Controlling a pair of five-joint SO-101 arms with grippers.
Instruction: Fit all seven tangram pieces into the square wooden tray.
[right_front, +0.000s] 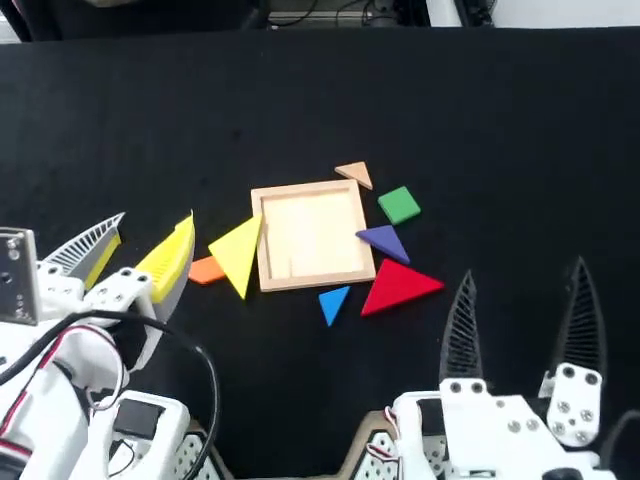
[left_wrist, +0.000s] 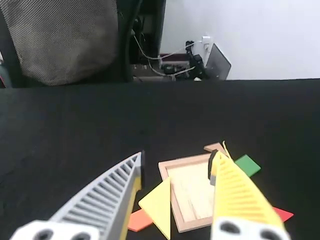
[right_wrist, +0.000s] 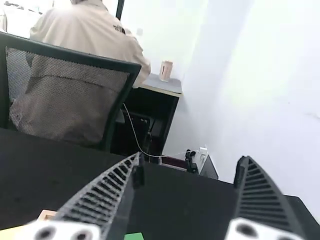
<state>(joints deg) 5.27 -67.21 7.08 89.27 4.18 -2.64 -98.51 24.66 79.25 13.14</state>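
The wooden tray (right_front: 310, 230) sits on a black table (right_front: 150, 110), white wall (left_wrist: 260, 35) beyond.

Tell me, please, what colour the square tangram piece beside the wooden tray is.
The square piece is green, clearest in the high view.

No text, number or sign legible anywhere, a small dark mark (right_wrist: 118, 28) on a jacket (right_wrist: 85, 35) above the chair back (right_wrist: 65, 95) (too small to read), a small container (right_wrist: 165, 70) on the desk (right_wrist: 160, 86), at two o'clock from the chair back, its surface indistinct
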